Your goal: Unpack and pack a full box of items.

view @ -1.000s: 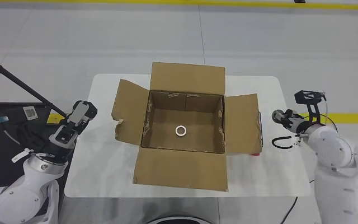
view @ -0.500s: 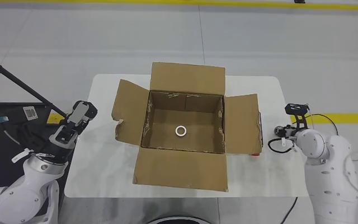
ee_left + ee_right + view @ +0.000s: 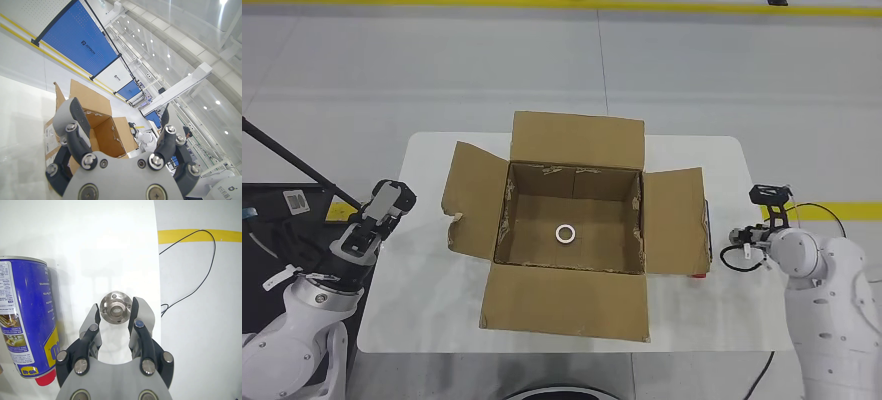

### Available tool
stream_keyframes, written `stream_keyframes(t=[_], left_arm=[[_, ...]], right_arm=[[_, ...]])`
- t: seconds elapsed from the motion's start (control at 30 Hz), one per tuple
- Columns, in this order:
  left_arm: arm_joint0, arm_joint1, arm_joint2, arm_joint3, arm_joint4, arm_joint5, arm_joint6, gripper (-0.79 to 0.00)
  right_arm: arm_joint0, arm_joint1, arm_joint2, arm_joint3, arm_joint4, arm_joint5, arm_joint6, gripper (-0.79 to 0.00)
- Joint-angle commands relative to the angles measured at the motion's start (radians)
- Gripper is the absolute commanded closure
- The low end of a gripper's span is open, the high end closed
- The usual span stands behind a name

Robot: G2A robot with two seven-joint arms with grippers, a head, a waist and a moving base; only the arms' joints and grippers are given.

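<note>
The open cardboard box [image 3: 564, 302] stands mid-table with all flaps spread, and a small white ring [image 3: 565, 234] lies on its floor. To the right of the box, near the table's right edge, my right gripper [image 3: 740, 240] is low over the table. Its fingers [image 3: 97, 313] are apart on either side of a round metal flange [image 3: 115, 310] that rests on the white surface. Off the table's left side, my left gripper [image 3: 390, 195] hangs open with nothing in it, its pads [image 3: 79, 113] wide apart and facing the box [image 3: 105, 130].
A blue spray can [image 3: 28, 317] with a red cap [image 3: 699, 272] lies on the table beside the flange, mostly tucked under the box's right flap. The white table [image 3: 422, 300] ends just right of the flange. A thin black cable [image 3: 213, 247] loops over the floor there.
My right arm has come down and drawn back toward the table's right edge, bringing the flange to the surface. The left arm has not moved.
</note>
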Motion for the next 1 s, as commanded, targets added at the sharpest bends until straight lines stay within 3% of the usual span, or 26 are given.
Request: stream_keyframes(t=[0.0, 0.2, 0.27, 0.47, 0.63, 0.73, 0.87, 0.97], left_arm=[[0.000, 0.000, 0.000, 0.000, 0.000, 0.000, 0.000, -0.785], [0.000, 0.000, 0.000, 0.000, 0.000, 0.000, 0.000, -0.785], [0.000, 0.000, 0.000, 0.000, 0.000, 0.000, 0.000, -0.785], [0.000, 0.000, 0.000, 0.000, 0.000, 0.000, 0.000, -0.785], [0.000, 0.000, 0.000, 0.000, 0.000, 0.000, 0.000, -0.785], [0.000, 0.000, 0.000, 0.000, 0.000, 0.000, 0.000, -0.785], [0.000, 0.000, 0.000, 0.000, 0.000, 0.000, 0.000, -0.785], [0.000, 0.000, 0.000, 0.000, 0.000, 0.000, 0.000, -0.785]], right_arm=[[0.001, 0.002, 0.011, -0.030, 0.007, 0.006, -0.013, -0.385], [-0.019, 0.006, 0.057, -0.322, 0.067, 0.023, -0.040, -0.477], [-0.021, 0.006, 0.049, -0.434, 0.092, 0.029, -0.035, -0.579], [0.046, -0.006, -0.114, -0.645, 0.199, 0.006, -0.026, -0.683], [0.170, -0.029, -0.360, -0.609, 0.301, -0.038, -0.003, -0.686], [0.246, -0.052, -0.528, -0.528, 0.353, -0.051, 0.020, -0.563], [0.335, -0.089, -0.714, -0.380, 0.384, -0.036, 0.037, -0.573], [0.384, -0.117, -0.822, -0.263, 0.386, -0.017, 0.043, -0.533]])
